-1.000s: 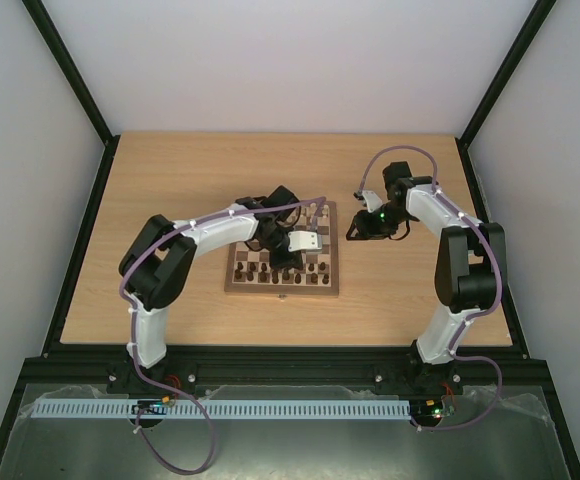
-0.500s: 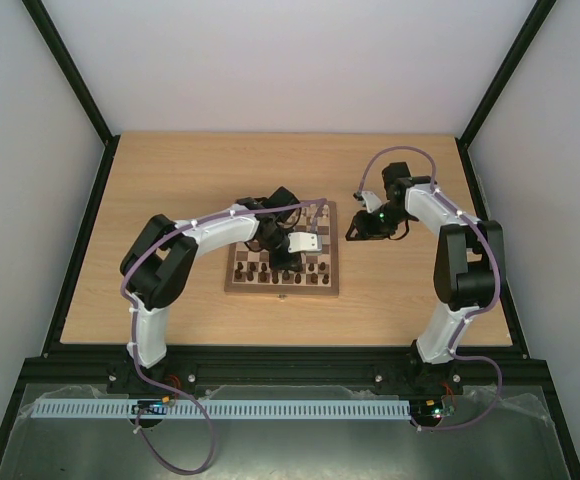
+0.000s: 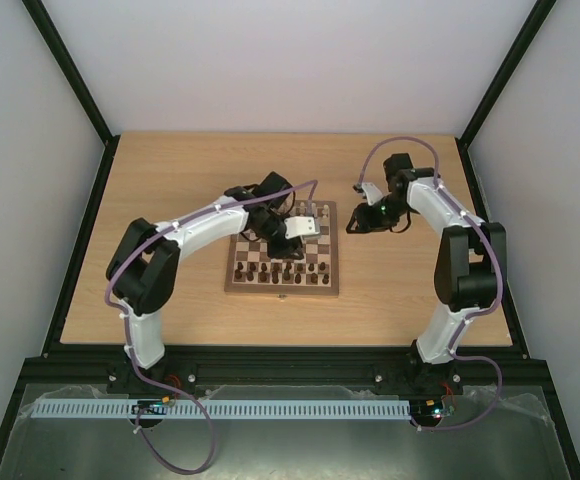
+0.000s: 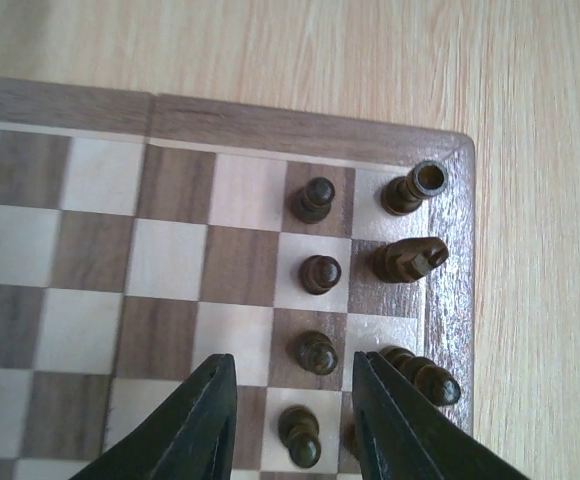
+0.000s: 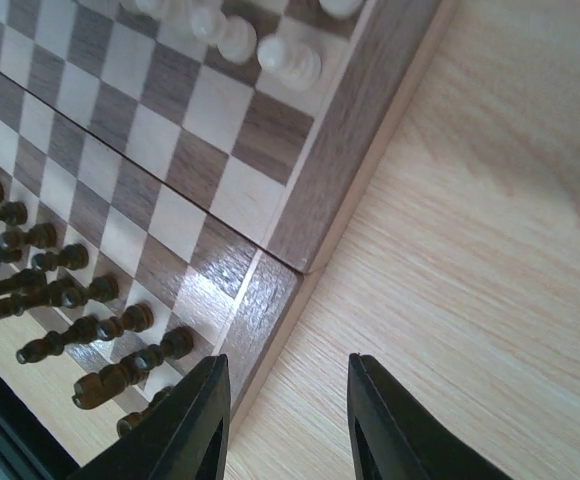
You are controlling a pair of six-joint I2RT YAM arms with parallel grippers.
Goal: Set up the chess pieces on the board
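Observation:
The board (image 3: pixel 238 283) lies mid-table. Dark pieces (image 3: pixel 282 270) stand on its near rows and cream pieces (image 3: pixel 315 212) on its far right part. My left gripper (image 3: pixel 286 238) hangs open and empty over the board. In the left wrist view the open left gripper (image 4: pixel 292 360) is above a column of dark pawns (image 4: pixel 320 273), next to a dark rook (image 4: pixel 415 187), knight (image 4: pixel 410 258) and bishop (image 4: pixel 420 372) at the board's corner. My right gripper (image 3: pixel 356 224) is open and empty just off the board's right edge. It (image 5: pixel 286 362) hangs over bare table beside the border (image 5: pixel 355 150).
The light wooden table (image 3: pixel 170 190) is ringed by a black frame and pale walls. The right wrist view shows cream pawns (image 5: pixel 290 60) at the top and dark pieces (image 5: pixel 100 335) at the lower left.
My left arm has swung away from the near rows toward the board's far side, its elbow moving left. My right gripper has shifted slightly farther back.

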